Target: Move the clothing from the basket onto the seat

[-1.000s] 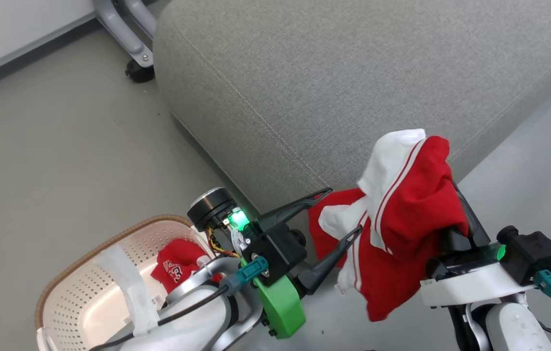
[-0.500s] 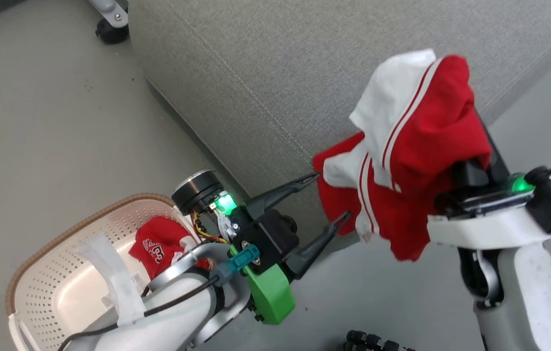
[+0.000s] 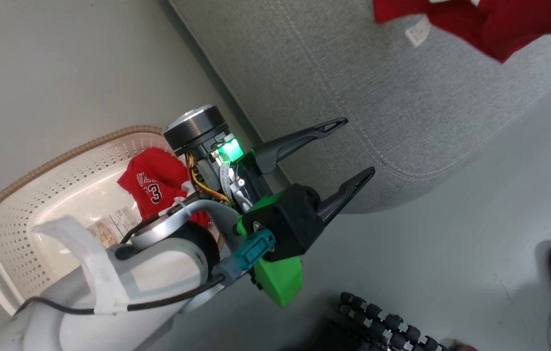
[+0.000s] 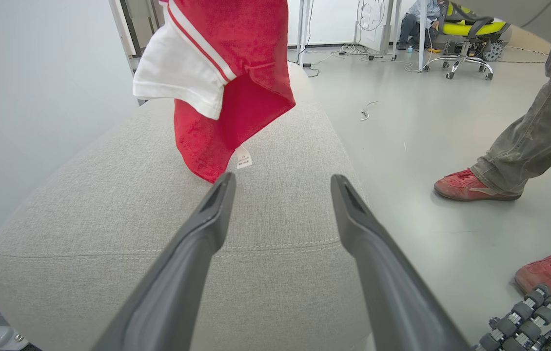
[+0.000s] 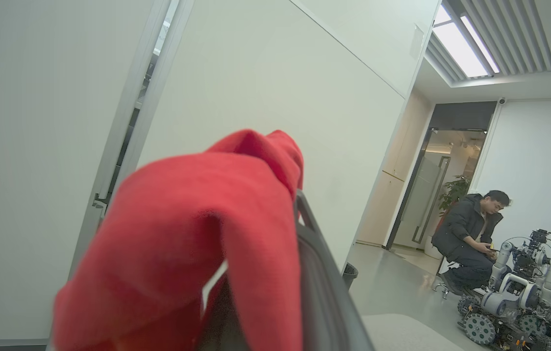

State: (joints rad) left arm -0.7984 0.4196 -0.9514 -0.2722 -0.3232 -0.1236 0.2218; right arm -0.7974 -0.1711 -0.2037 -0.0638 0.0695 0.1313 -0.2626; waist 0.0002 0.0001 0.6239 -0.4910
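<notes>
The cream basket (image 3: 36,170), standing on the floor (image 3: 61,73), is holding one red garment numbered 23 (image 3: 151,183), bunched at the end nearer the seat (image 4: 280,234). The right claw (image 5: 302,209), closed tight, is gripping the striped red garment (image 4: 226,73), which is hanging over the grey seat. The left claw (image 3: 357,146) is hovering wide open and empty between basket and seat.

I see coarse woven cloth on the seat (image 4: 109,209), soft matt cloth in the red garment (image 4: 236,73), and glossy perforated plastic in the basket (image 3: 27,200).
</notes>
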